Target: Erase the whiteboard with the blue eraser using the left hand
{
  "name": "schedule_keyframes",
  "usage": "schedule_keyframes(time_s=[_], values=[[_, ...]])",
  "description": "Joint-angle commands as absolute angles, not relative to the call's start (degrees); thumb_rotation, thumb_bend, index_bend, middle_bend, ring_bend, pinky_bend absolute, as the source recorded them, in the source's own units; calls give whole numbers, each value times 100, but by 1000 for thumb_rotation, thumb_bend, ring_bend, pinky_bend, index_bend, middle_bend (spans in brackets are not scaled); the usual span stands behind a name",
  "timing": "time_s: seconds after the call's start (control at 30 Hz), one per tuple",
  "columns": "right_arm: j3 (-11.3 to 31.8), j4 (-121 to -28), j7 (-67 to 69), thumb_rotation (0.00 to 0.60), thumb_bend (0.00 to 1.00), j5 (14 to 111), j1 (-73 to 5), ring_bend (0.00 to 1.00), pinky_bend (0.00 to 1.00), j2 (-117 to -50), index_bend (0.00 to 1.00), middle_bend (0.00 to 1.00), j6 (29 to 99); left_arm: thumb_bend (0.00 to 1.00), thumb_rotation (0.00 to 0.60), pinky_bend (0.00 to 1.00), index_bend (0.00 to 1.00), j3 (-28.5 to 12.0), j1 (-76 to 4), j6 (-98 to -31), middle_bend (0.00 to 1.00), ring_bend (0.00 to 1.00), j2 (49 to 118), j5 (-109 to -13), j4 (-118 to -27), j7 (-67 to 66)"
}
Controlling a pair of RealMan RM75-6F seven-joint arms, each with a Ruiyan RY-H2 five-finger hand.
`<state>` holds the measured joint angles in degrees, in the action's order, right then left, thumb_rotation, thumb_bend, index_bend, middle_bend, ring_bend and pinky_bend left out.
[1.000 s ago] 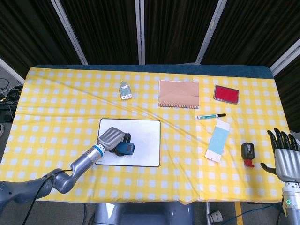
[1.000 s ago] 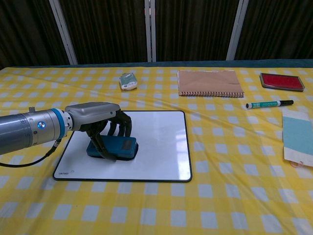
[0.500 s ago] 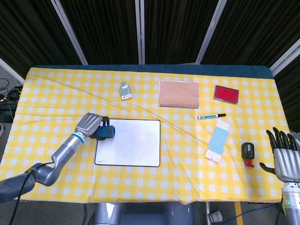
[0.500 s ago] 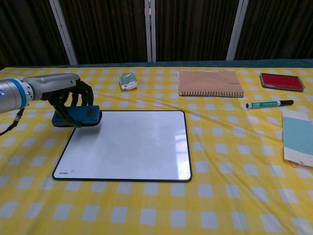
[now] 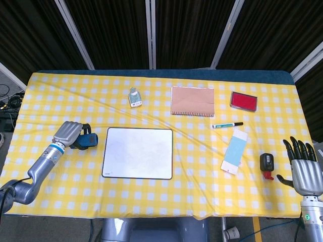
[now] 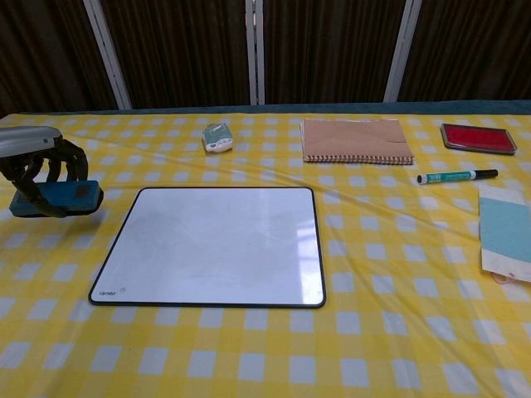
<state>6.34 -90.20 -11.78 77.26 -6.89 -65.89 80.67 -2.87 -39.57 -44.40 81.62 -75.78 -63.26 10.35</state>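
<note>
— While the counter (image 5: 50, 96) is taken in first, what is seen on its yellow checked cloth?

— A whiteboard (image 5: 138, 153) is laid flat near the front middle, its surface wiped clean as far as can be made out. Behind it, toward the back edge, a tan spiral notebook (image 5: 192, 101) is set, with a red case (image 5: 244, 101) to its right.

— And further right?

— A pale blue card (image 5: 234, 151) is placed at an angle, a green-and-black marker (image 5: 227, 124) just behind it, and a small black device with a red tip (image 5: 266, 165) beside it. A small green-labelled packet (image 5: 134, 97) is left behind the whiteboard.

— Where is the blue eraser?

— The blue eraser (image 6: 56, 198) is held off the board, just past its left edge, over the cloth. It is gripped by the left hand (image 5: 69, 133), whose fingers (image 6: 50, 164) are curled down over its top. Whether it is touching the cloth cannot be told.

— The right hand?

— The right hand (image 5: 302, 166) is seen only from the head view, at the counter's right front corner, fingers spread level toward the back and nothing held.
</note>
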Motion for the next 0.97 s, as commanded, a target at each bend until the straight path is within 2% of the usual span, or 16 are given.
schedule_keyframes(time_s=[0.03, 0.1, 0.13, 0.33, 0.53, 0.73, 0.8, 0.87, 0.97], values=[[637, -9028, -1177, 600, 0, 7721, -692, 0, 0, -6582, 0, 0, 8061, 3, 600, 209, 154, -191, -3984, -4093, 90, 120, 8073, -7508, -6394, 956], [638, -9035, -1173, 600, 0, 7721, -692, 0, 0, -6576, 0, 0, 8062, 0, 600, 44, 2, -263, -3971, -4129, 0, 1, 7972, -7372, -6613, 802], [637, -9040, -1167, 600, 0, 7726, -690, 0, 0, -6572, 0, 0, 8067, 0, 600, 3, 0, -309, -3931, -4217, 0, 0, 7905, -7301, -6782, 733], [621, -9051, -1109, 600, 0, 7773, -676, 0, 0, -6541, 0, 0, 8091, 0, 600, 0, 0, -492, -3557, -5053, 0, 0, 7395, -6998, -7791, 217], [591, -9097, -1066, 600, 0, 7929, -671, 0, 0, -6517, 0, 0, 8169, 0, 600, 0, 0, -546, -2727, -6778, 0, 0, 6962, -6823, -9012, -645], [563, -9177, -1116, 600, 0, 8108, -651, 0, 0, -6504, 0, 0, 8310, 0, 600, 0, 0, -274, -1978, -7952, 0, 0, 6768, -6968, -9720, -1209], [555, -9235, -965, 600, 0, 8275, -639, 0, 0, -6467, 0, 0, 8418, 0, 600, 0, 0, -34, -1573, -8450, 0, 0, 6733, -7176, -9766, -1316], [537, -9235, -889, 600, 0, 8369, -623, 0, 0, -6439, 0, 0, 8480, 0, 600, 0, 0, 90, -1352, -8696, 0, 0, 6739, -7411, -9687, -1123], [527, -9250, -858, 600, 0, 8392, -610, 0, 0, -6425, 0, 0, 8495, 0, 600, 0, 0, 147, -1237, -8692, 0, 0, 6666, -7526, -9635, -981]])
